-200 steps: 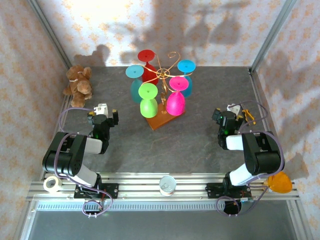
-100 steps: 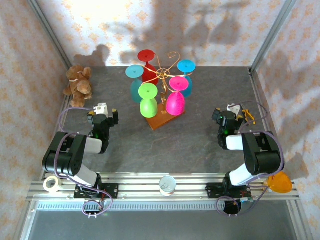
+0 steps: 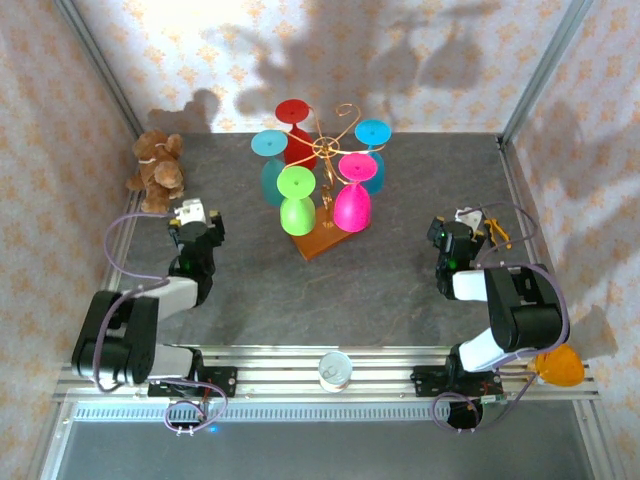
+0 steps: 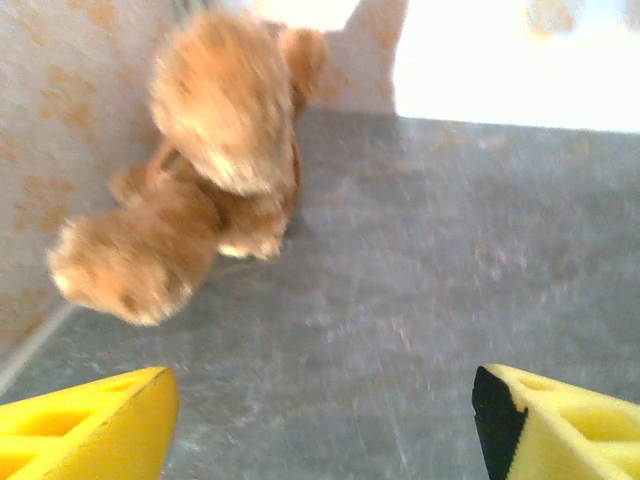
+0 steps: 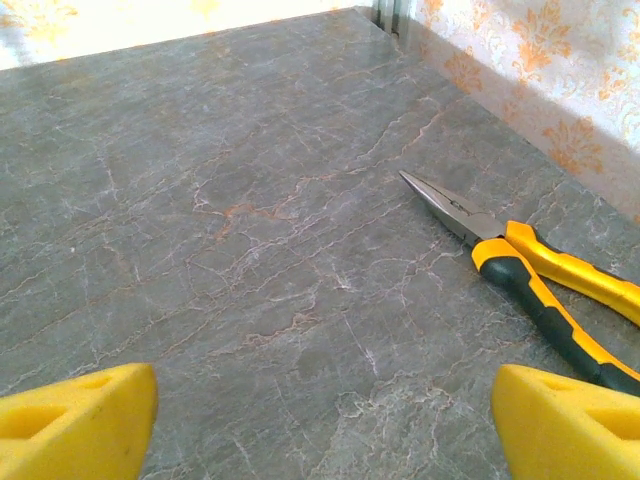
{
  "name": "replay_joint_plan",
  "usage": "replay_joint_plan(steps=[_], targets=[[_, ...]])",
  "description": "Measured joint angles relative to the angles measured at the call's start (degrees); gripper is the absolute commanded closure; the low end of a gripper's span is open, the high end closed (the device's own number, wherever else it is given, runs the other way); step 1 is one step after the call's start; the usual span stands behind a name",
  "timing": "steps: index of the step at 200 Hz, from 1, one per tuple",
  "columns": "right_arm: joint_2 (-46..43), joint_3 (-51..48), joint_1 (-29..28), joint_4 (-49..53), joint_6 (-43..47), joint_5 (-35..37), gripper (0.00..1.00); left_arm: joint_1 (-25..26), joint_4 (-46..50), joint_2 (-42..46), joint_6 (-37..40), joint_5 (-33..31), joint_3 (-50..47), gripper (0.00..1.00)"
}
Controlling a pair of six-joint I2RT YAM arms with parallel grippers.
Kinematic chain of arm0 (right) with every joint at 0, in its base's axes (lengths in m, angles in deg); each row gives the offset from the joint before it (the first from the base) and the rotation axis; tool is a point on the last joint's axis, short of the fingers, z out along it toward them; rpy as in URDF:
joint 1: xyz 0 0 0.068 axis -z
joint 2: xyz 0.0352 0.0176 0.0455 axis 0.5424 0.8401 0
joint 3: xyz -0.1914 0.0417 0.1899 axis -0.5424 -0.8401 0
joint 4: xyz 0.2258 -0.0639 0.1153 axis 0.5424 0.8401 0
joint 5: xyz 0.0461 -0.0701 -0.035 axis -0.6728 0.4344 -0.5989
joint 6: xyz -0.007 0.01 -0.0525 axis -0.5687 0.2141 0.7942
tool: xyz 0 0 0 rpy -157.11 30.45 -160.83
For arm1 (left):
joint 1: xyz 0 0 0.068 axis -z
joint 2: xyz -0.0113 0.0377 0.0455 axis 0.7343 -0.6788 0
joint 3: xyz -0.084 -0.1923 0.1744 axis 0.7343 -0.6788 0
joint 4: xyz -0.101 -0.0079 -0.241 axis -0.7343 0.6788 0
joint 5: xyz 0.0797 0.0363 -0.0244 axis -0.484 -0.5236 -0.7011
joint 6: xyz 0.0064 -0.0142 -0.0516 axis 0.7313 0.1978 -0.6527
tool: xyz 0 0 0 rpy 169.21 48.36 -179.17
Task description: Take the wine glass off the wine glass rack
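The gold wire wine glass rack [image 3: 326, 150] on a square orange-brown wooden base stands at twelve o'clock, with five coloured wine glasses [image 3: 297, 213] hanging from it. The left gripper [image 3: 192, 222] sits at its nine o'clock and the right gripper [image 3: 462, 232] at its three. Both gape wide and empty.

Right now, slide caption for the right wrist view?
Open right gripper over grey table, yellow-handled pliers lying ahead to the right.

Top view is bright, evenly lit and sharp. Light comes from the near side: the wine glass rack [image 3: 325, 149] throws big soft shadows up the back wall [image 3: 450, 60]. Left wrist view is blurred, with the teddy bear [image 4: 205, 160] smeared and the far wall blown out white (no detail there). Right wrist view is crisp on the bench [image 5: 250, 250] and the pliers [image 5: 512, 264]. Its top edge is overexposed and its bottom corners are soft.
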Motion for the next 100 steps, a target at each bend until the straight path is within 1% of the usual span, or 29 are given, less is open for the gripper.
replay_joint_plan(steps=[12, 17, 20, 32, 43, 70, 91, 100], targets=[[-0.1, 0.1, 0.0, 0.2, 0.0, -0.1, 0.19, 0.0, 4.7, 3.5, -1.2, -0.7, 3.3, 0.24], [-0.3, 0.4, 0.0, 1.3, 0.1, -0.1, 0.20, 0.0, 6.9, 4.7, -1.6, -0.9, 4.8, 0.24], [-0.5, 0.8, 0.0, 2.2, 0.1, -0.1, 0.22, 0.1, 7.6, 5.2, -2.0, -1.0, 5.4, 0.25], [-2.0, 4.6, 0.2, 10.3, -0.3, 0.2, 0.22, 0.5, 11.8, 7.1, -3.1, -1.5, 8.4, 0.26], [-3.7, 10.6, 0.6, 18.3, -0.8, 0.6, 0.22, 1.4, 15.9, 8.5, -4.1, -1.7, 10.9, 0.26], [-10.0, 24.5, 1.2, 33.0, -3.7, -0.6, 0.23, 3.9, 26.7, 10.2, -7.1, -1.9, 16.3, 0.26], [-14.6, 34.9, 1.2, 45.6, -9.3, -4.0, 0.38, 4.6, 38.2, 10.4, -10.7, -2.0, 24.3, 0.26], [-16.1, 39.6, 1.2, 51.1, -11.6, -6.5, 0.40, 4.6, 42.7, 10.5, -12.0, -1.6, 28.3, 0.26]])
